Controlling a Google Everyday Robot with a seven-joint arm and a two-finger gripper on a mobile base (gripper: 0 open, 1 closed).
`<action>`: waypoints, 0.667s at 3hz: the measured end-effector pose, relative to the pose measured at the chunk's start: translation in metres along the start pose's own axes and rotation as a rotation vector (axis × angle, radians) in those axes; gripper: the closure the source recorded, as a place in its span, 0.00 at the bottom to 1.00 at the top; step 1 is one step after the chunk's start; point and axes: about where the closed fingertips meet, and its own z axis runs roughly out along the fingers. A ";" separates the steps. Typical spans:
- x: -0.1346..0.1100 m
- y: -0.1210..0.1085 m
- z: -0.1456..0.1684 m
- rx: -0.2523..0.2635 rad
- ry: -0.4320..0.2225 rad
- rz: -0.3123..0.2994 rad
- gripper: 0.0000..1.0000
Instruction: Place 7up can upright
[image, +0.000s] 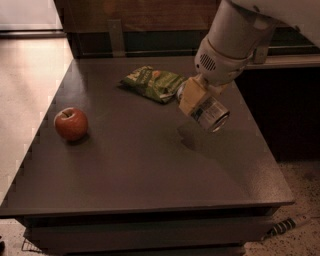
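Note:
The 7up can (210, 114) is a silver can with its shiny end facing the lower right. It is tilted on its side and held in the air above the dark table (135, 165). Its shadow lies on the table just below and to the left. My gripper (197, 102) comes down from the white arm (232, 40) at the upper right. Its cream-coloured fingers (191, 96) are shut on the can's body.
A red apple (71, 124) sits on the table's left side. A flat green snack bag (152, 82) lies at the back, just left of the gripper. A dark counter runs along the right, and the table's front edge is near.

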 end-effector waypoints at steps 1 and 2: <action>-0.009 -0.007 -0.032 -0.037 -0.183 -0.091 1.00; -0.019 -0.020 -0.044 -0.095 -0.351 -0.138 1.00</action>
